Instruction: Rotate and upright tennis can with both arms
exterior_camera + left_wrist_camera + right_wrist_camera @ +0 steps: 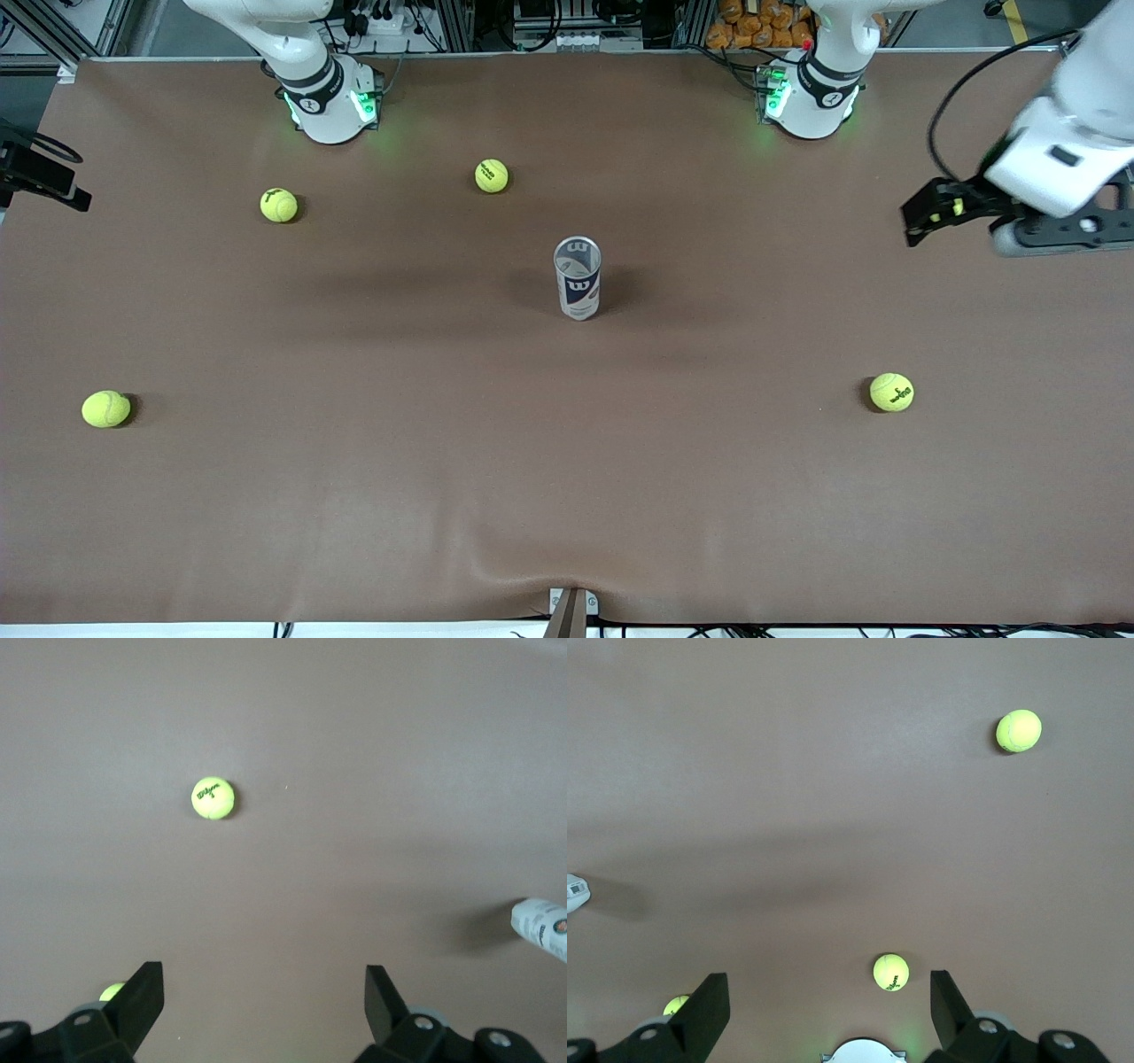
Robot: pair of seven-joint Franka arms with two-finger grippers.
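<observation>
Both jaws wide apart, empty; tennis can (577, 276) upright, untouched.

Tennis can (542, 928) cut off by both wrist views' edges; right claw partly seen in front view.

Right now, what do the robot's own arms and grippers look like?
Both arms are glossy white with black joint bands; their round bases glow green. A black cable loops to the left arm's wrist. The left gripper and right gripper each have two black, wedge-shaped fingers on black brackets.
</observation>
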